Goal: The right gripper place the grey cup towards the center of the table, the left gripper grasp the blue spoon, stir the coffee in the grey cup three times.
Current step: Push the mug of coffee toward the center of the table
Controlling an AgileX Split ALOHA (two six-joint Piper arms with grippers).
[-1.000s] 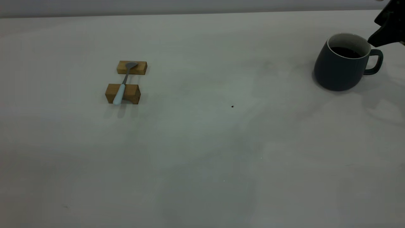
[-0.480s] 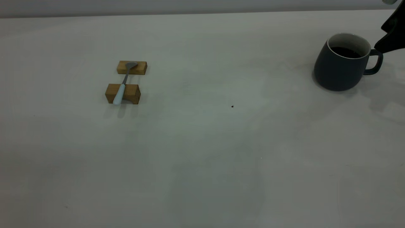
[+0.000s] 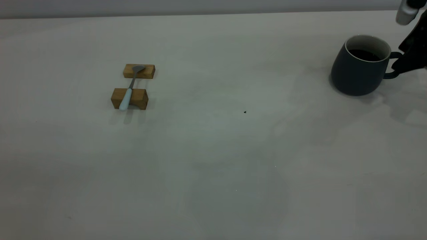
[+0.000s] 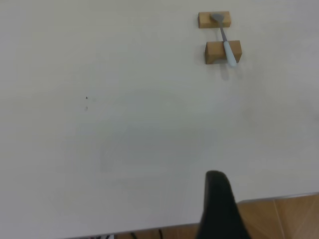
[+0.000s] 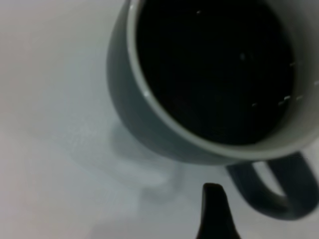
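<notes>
So basically nothing is done yet, we're sitting right at the start. The table [image 3: 213, 160] is taking up the whole exterior view, and the grey cup [image 3: 358, 70] is standing upright way over at its right edge, nowhere near the middle. The coffee [image 3: 366, 55] is sitting dark and calm inside it, well below the white rim.

The right gripper [image 3: 408, 61] is coming in at the loop handle, the black claw overlapping the handle's outer side in the exterior view. In the right wrist view I'm only seeing one dark fingertip [image 5: 215, 211] next to the handle, so I can't tell whether the claw is spread or clamped, or whether it's actually gripping anything.

The two wooden blocks [image 3: 130, 98] are sitting on the left half, one behind the other, with the blue spoon [image 3: 128, 89] lying across both, bowl on the far block and pale handle sticking out over the near one. Totally untouched.

The left gripper [image 4: 219, 209] is hanging back over the table edge, well apart from the spoon. Only one finger is showing, so can't tell its state either.

Everything's left, I'd say: grab the handle, move the cup toward the center, pick up the spoon, stir three times.
</notes>
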